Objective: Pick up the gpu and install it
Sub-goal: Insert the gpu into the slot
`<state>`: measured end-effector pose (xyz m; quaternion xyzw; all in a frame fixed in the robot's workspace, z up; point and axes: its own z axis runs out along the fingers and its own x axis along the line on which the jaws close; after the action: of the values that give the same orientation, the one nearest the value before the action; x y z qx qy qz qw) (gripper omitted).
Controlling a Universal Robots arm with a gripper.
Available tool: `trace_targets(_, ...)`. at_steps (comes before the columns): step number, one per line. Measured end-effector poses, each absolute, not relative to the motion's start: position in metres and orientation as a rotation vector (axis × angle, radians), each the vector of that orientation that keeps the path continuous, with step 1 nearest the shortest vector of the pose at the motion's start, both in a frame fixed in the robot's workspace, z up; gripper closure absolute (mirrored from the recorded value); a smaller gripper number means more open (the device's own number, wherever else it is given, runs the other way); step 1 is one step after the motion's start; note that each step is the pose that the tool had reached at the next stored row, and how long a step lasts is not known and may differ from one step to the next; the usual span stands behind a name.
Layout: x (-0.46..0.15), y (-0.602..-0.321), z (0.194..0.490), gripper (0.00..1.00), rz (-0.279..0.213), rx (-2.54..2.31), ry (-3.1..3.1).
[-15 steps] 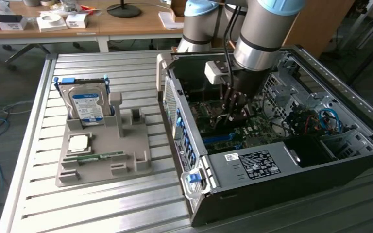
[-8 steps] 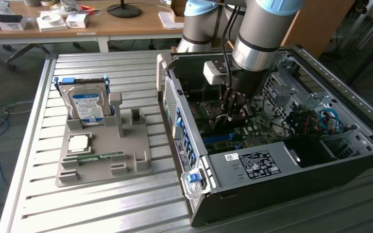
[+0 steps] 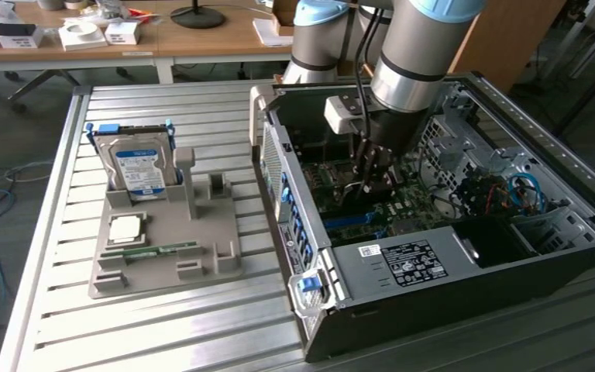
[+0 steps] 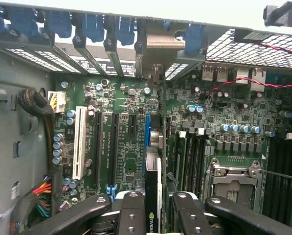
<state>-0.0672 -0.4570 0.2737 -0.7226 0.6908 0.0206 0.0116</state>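
An NVIDIA logo (image 4: 149, 221) is seen printed on the gpu (image 4: 153, 188). Fine print is carried by a white label (image 3: 406, 262) on the computer case (image 3: 380, 329) and by the blue-white label (image 3: 140, 177) on the hard drive (image 3: 132, 147), but none of it can be read.

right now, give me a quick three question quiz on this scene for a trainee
1. True or false: the hard drive sits in the grey holder, outside the computer case.
2. Multiple choice: the claw grips A) nothing B) the gpu C) a screwdriver.
3. Fill in: the claw is inside the computer case, over the green ___.

Key: 1 true; 2 B; 3 motherboard.
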Motion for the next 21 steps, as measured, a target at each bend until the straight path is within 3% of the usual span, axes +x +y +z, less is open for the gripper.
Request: trace_targets(21, -0.069, -0.457, 0.263, 0.74, 0.064, -2.261, 2.147)
